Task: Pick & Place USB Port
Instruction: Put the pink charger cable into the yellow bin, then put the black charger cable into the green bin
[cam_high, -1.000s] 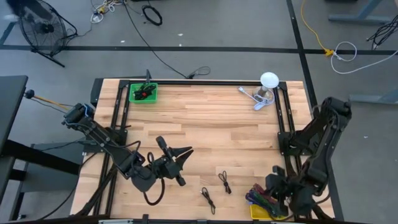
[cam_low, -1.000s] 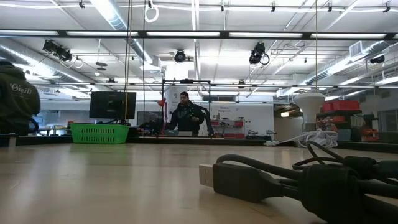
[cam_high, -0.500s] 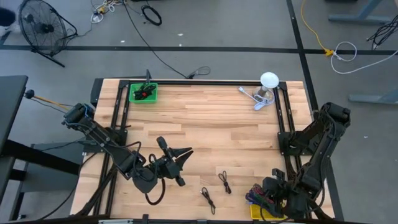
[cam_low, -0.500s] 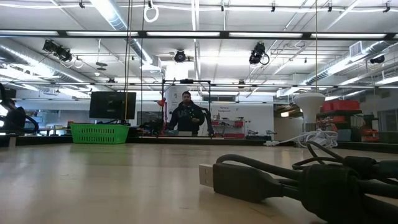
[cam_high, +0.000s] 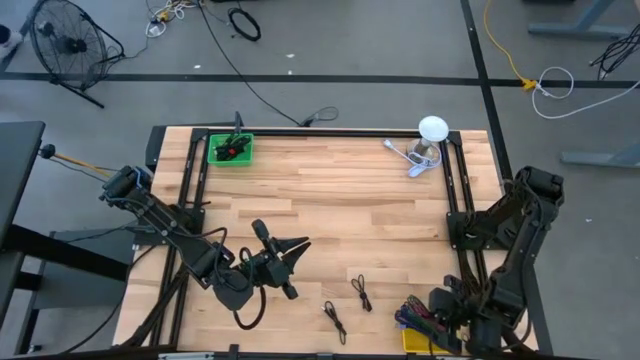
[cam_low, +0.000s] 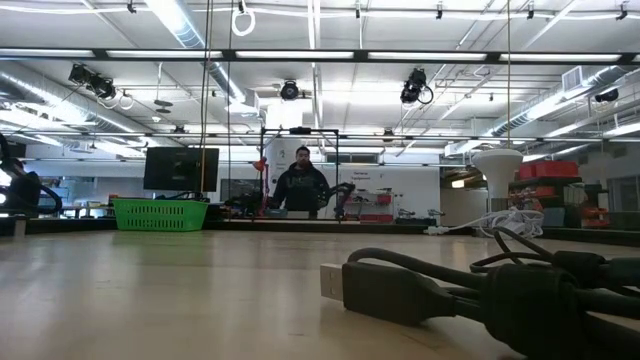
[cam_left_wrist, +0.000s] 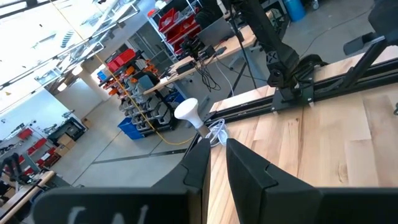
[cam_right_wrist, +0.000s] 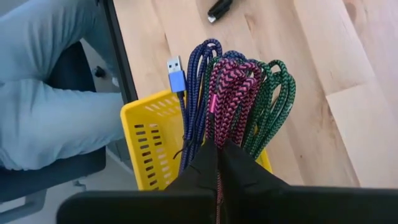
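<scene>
In the high view the right gripper (cam_high: 452, 308) sits at the lower right of the frame, over a yellow basket (cam_high: 420, 342) at the table's bottom edge. The right wrist view shows its fingers (cam_right_wrist: 239, 163) nearly together, with a strand of the pink cable (cam_right_wrist: 229, 93) between them. That cable lies in a bundle with blue cables (cam_right_wrist: 198, 87) and green cables (cam_right_wrist: 273, 99) draped over the yellow basket (cam_right_wrist: 149, 130); a blue USB plug (cam_right_wrist: 176, 70) sticks up beside them.

The left gripper (cam_high: 290, 258) hangs over the wooden table (cam_high: 330, 190) at the lower left centre, its jaws slightly open and empty.

Two short black cables (cam_high: 361, 292) lie on the boards between the two grippers, well apart from both. A green basket (cam_high: 231, 149) stands at the upper left corner, and a white lamp (cam_high: 431, 130) with a coiled white cord (cam_high: 411, 160) at the upper right.

In the low view a black cable (cam_low: 480, 290) fills the lower right foreground, and a person (cam_low: 302, 185) sits far behind the table.
</scene>
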